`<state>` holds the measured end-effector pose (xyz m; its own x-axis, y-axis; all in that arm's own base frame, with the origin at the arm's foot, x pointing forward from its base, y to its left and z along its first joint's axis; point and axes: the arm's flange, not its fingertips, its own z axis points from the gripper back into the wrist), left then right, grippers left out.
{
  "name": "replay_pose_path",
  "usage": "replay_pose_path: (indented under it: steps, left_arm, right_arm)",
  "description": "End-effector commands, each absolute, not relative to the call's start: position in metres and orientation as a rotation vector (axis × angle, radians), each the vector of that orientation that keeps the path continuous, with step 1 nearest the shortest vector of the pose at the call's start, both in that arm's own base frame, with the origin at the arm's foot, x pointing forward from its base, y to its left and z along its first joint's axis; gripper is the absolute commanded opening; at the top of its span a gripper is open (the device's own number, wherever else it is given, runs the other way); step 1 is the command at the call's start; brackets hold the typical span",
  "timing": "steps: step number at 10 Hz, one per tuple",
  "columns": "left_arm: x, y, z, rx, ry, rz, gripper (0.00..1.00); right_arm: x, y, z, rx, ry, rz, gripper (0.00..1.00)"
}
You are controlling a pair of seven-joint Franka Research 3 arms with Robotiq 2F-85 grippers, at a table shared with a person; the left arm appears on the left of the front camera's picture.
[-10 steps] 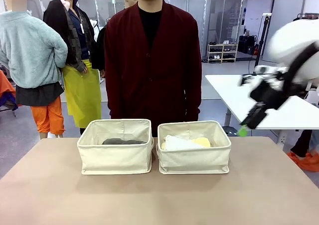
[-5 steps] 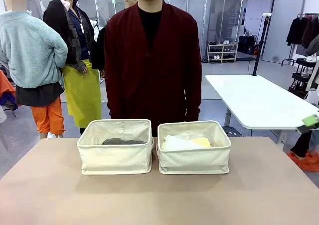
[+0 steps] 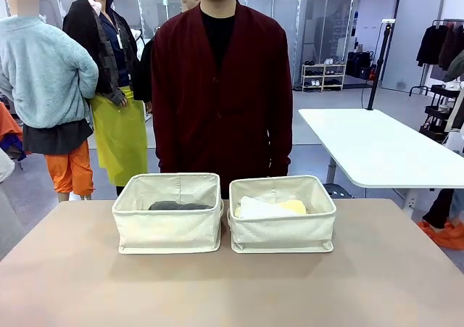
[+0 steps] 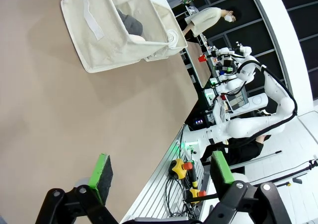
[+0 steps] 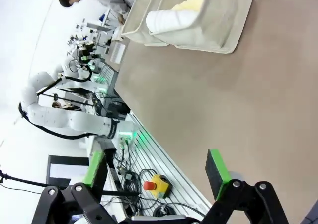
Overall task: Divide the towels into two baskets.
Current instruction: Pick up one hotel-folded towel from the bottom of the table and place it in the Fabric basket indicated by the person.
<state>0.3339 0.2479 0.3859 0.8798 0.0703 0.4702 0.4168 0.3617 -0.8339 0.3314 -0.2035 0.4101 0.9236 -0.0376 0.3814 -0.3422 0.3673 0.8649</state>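
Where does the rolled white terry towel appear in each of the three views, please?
Front view: rolled white terry towel lies in the right-hand cream canvas basket, beside the pale yellow towel.
Left wrist view: its spiral end peeks past the near basket, upper middle.
Right wrist view: top centre, inside the basket.
Shared landmark: the tan tabletop.

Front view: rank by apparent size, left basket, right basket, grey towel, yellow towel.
1-2. left basket and right basket: look alike, no ranking.
3. grey towel, mostly hidden by the basket wall.
4. yellow towel, partly hidden too, so 3 versus 4 is unsure.
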Motion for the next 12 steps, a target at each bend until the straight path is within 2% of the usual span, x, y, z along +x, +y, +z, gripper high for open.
replay_pose_path:
  steps: [1, 12]
  left_arm:
    - [0.3286, 0.2464, 0.388, -1.19, -0.484, -0.234, 1.0]
    - [0.3286, 0.2464, 0.388, -1.19, -0.484, -0.234, 1.0]
  right_arm:
    - [0.3385, -0.2041, 0.4202, 1.16, -0.367, 0.231, 1.0]
    - [0.3385, -0.2041, 0.4202, 1.16, -0.367, 0.231, 1.0]
